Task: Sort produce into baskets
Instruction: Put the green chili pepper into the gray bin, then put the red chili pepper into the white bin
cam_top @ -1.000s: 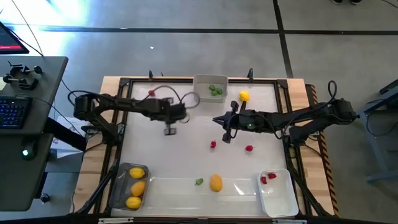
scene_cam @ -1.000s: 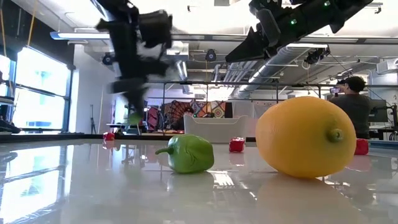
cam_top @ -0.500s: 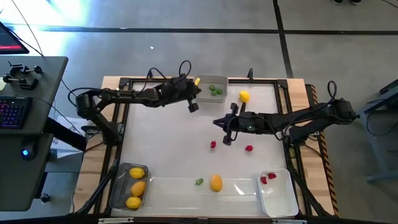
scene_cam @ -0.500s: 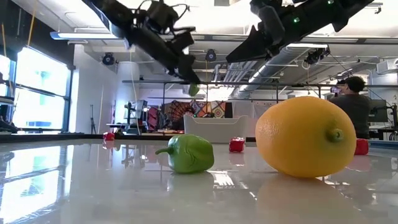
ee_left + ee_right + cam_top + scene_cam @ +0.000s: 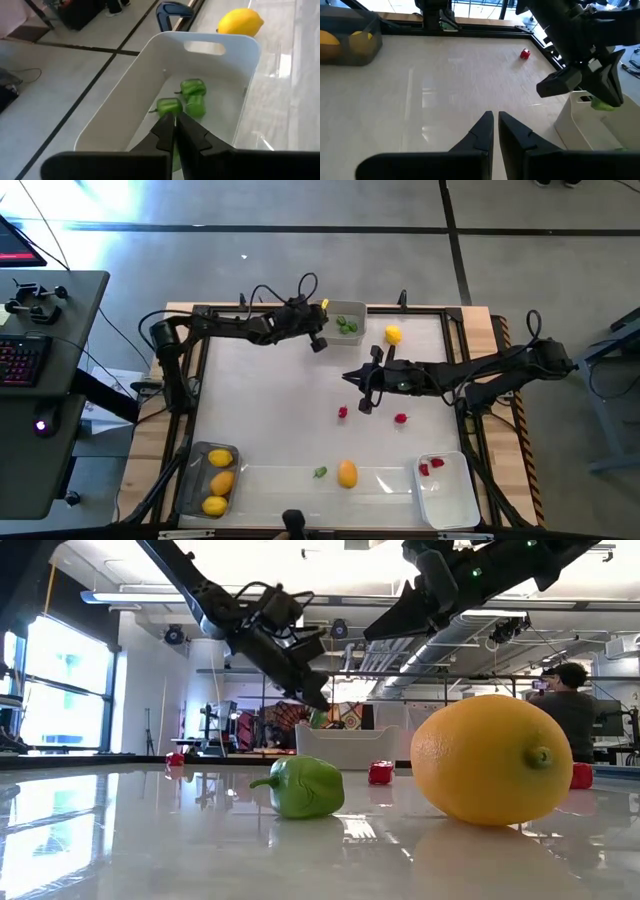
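Overhead, left claw grips green piece above white basket.

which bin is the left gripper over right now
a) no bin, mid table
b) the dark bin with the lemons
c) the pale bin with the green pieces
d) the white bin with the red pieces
c: the left gripper sits at the rim of the pale bin at the table's far edge, shut on a green piece, with three more green pieces lying inside below it.
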Robot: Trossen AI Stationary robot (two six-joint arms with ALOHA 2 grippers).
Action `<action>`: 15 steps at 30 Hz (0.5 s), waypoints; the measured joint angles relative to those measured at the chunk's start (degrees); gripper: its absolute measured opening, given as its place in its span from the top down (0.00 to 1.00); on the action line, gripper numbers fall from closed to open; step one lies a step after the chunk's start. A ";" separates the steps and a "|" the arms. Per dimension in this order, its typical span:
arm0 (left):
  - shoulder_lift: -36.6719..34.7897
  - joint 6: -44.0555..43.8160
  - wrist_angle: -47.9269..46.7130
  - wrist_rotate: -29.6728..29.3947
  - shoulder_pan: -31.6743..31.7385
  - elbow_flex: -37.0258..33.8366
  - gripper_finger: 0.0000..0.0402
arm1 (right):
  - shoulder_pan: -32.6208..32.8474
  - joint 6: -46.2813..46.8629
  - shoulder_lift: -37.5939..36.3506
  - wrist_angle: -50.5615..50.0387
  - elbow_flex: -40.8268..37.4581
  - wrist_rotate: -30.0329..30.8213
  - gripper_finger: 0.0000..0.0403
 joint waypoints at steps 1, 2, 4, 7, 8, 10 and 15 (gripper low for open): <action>-0.03 -0.69 0.04 -0.03 0.00 0.00 1.00 | 0.00 0.00 0.00 -0.02 0.00 0.00 0.96; -0.03 -1.15 0.09 -0.03 0.00 0.02 1.00 | 0.00 0.00 0.00 -0.11 0.00 0.00 0.96; -0.03 -0.95 -0.27 -0.07 0.00 0.02 0.98 | 0.00 0.00 0.00 -0.23 0.00 0.00 0.96; -0.05 -0.32 -1.15 0.03 0.00 0.02 0.94 | 0.00 0.02 0.00 -0.36 0.00 0.00 0.96; -0.05 -0.32 -1.64 0.36 0.00 0.02 0.92 | 0.00 0.00 0.00 -0.35 0.00 0.00 0.96; -0.05 -0.30 -2.71 0.89 0.00 0.02 0.88 | 0.00 0.01 0.00 -0.35 0.00 0.00 0.96; -0.05 0.61 -2.88 0.74 -0.13 0.02 0.78 | 0.00 0.02 0.00 -0.35 0.00 0.00 0.96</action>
